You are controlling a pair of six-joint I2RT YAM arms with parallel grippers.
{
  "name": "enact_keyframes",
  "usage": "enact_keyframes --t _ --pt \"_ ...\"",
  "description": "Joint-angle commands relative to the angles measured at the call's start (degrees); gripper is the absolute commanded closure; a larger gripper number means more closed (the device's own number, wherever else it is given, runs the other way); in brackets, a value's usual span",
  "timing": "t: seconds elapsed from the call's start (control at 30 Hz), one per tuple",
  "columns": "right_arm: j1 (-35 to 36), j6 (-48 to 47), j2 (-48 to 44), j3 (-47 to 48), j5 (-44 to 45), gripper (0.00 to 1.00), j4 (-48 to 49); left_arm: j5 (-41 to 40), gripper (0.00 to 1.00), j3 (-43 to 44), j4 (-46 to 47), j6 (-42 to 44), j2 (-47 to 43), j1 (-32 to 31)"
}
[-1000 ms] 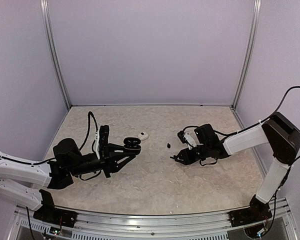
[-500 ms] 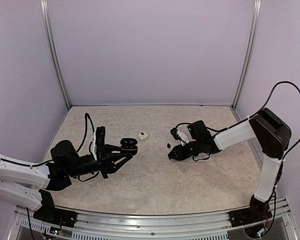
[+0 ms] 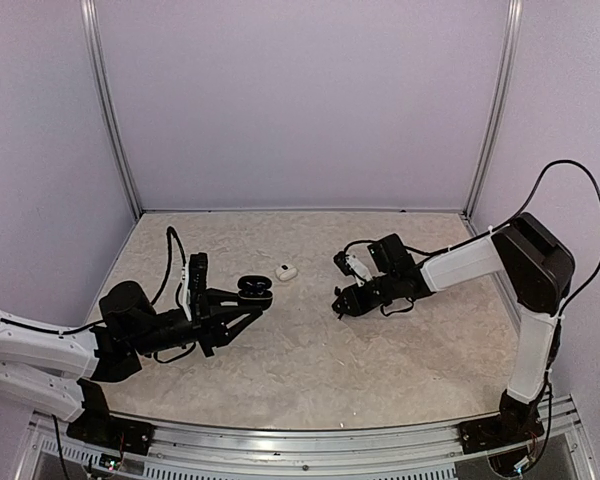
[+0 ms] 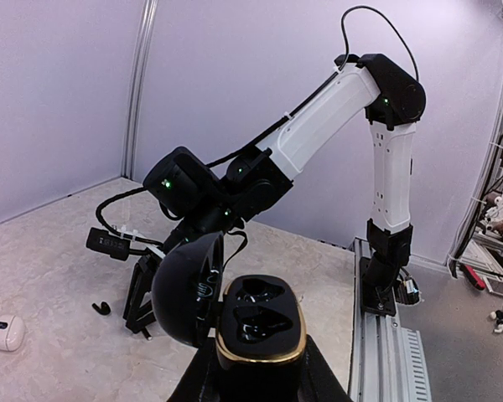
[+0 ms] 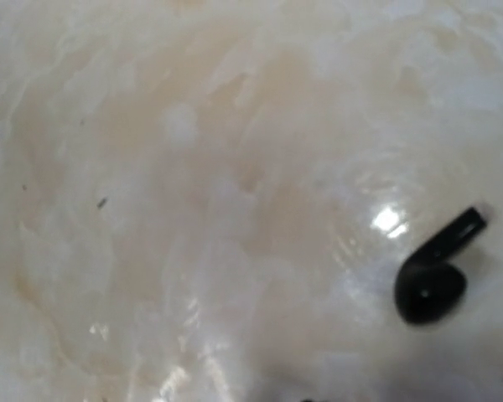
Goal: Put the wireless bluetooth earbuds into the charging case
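left end effector (image 3: 242, 303) clenched on the charging case (image 4: 260, 328), gripping its lower body from both sides; the lid (image 4: 184, 289) is swung open toward 9 o'clock and the two wells face up; whether either well is filled i cannot tell, as both read glossy black. right end effector (image 3: 342, 303) hangs low over the worktop (image 3: 310, 360), fingers pointing down; whether they are spread or closed i cannot tell, and nothing shows between them. the black earbud (image 5: 432, 280) lies loose on the worktop at about 4 o'clock in the right wrist view, stem angled toward 1 o'clock; in the left wrist view it sits just beside the right fingertips, at their 9 o'clock, not touching them. what looks like a small white rounded case rests at about 1 o'clock from the case, apart from both arms.

handling, as a judgement: the earbud is very light, rigid and glossy, so it is apt to skid or flick out under a pinch; better taken across the bulbous body than the thin stem, closing gently and squarely; the shiny worktop likely offers little friction.
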Motion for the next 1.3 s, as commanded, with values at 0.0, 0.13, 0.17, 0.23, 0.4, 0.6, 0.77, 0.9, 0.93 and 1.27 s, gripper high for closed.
enact_keyframes --t 0.0,0.13,0.17,0.23,0.4,0.6,0.77,0.9,0.93,1.27 --pt "-0.03 -2.75 0.73 1.03 0.29 0.73 -4.36 0.09 1.0 -0.24 1.49 0.11 -1.0 0.31" --pt "0.71 -4.14 0.87 0.43 0.67 0.73 -6.2 0.26 1.0 -0.02 1.41 0.25 -0.88 0.31" --pt "1.05 -4.57 1.11 0.29 0.88 0.73 -6.41 0.3 1.0 -0.01 1.41 0.22 -0.84 0.34" --pt "1.94 -5.5 1.78 0.55 1.85 0.74 -7.41 0.35 1.0 0.15 1.34 0.21 -0.71 0.34" --pt "3.78 -6.84 1.13 0.3 3.31 0.78 -8.97 0.58 1.0 0.45 0.85 0.18 -0.99 0.31" --pt "6.6 -9.5 -3.11 -3.05 2.9 0.82 -11.18 0.78 1.0 0.55 0.27 0.23 -1.69 0.32" --pt "12.57 -13.57 -7.05 -5.9 2.34 0.82 -15.12 1.21 1.0 0.89 0.09 0.22 -1.65 0.26" --pt "17.98 -16.21 -8.71 -7.06 5.61 0.82 -20.94 1.44 1.0 1.07 -0.01 0.13 -1.63 0.23" --pt "19.13 -16.53 -8.91 -7.36 6.61 0.82 -22.04 1.48 1.0 1.12 0.0 0.04 -1.63 0.25" --pt "25.35 -20.07 -10.92 -6.48 11.3 0.73 -31.2 2.42 1.0 2.36 -0.8 0.38 -1.37 0.07"
